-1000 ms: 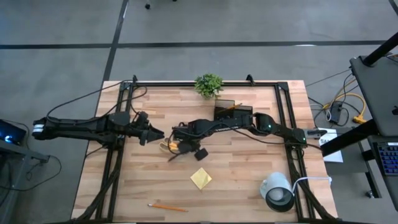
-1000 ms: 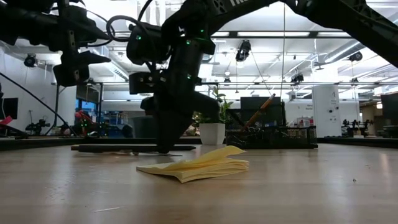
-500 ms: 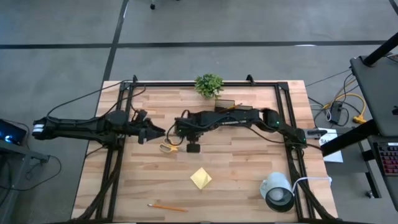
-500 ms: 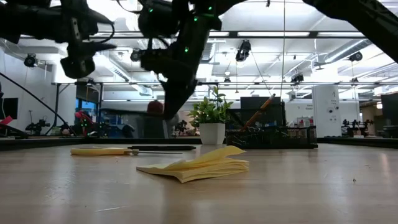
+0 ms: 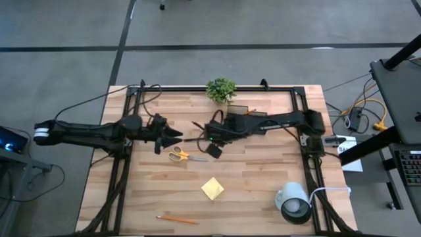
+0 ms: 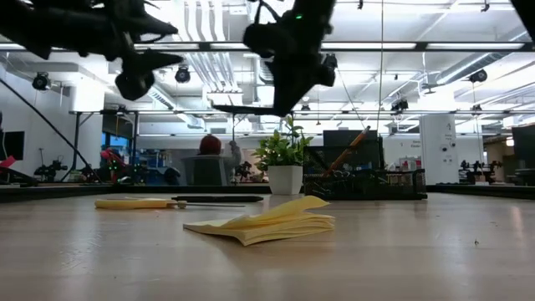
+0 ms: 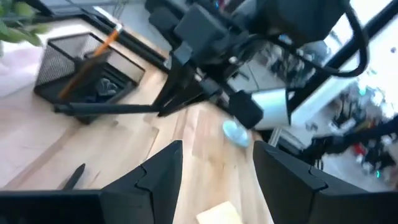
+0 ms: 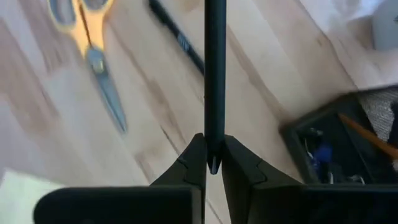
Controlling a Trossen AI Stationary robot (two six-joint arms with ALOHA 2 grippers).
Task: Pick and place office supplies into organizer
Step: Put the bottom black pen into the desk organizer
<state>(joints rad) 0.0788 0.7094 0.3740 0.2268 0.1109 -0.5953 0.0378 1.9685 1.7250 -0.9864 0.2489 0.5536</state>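
Two arms are working over the wooden table. The right gripper is pinching its fingers tight on a thin dark pen, holding it lifted above the table centre, just in front of the organizer. The left gripper is hovering near the pen's free tip with its fingers partly open, holding nothing. The organizer is sitting near the far table edge beside the plant, with an orange pencil leaning inside. Scissors are lying flat below the grippers. The sticky-note pad is resting in open room nearer the front edge. A second pencil is lying close to the front edge.
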